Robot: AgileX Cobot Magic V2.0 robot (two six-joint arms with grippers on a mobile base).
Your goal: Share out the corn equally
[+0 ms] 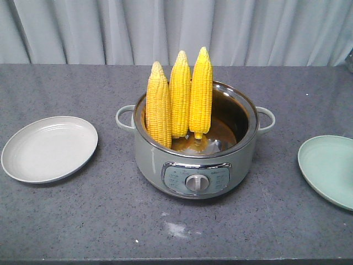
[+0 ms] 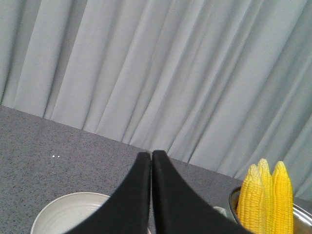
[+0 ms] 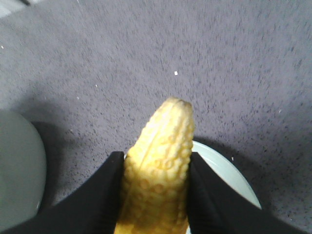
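Front view: three corn cobs [image 1: 179, 99] stand upright in the pot [image 1: 196, 165], a white plate [image 1: 49, 148] at 9 o'clock and a green plate [image 1: 330, 168] at 3 o'clock. Left wrist: the left gripper [image 2: 151, 157] has its fingers pressed together, empty. Right wrist: the right gripper [image 3: 156, 157] has its fingers clamped on a fourth cob [image 3: 165, 129] above the green plate.

No writing could be read anywhere. The only printing stood on the silver control panel [image 1: 197, 178] set into the front of the pale grey-green round electric cooking pot [image 1: 151, 160]. The pot sat at the middle of the dark grey speckled counter [image 1: 83, 221], with its panel facing the counter's near edge. Small dark marks ringed the round metal dial [image 1: 196, 183], and a faint line of lettering ran above it. All of this was too small and blurred to make out.
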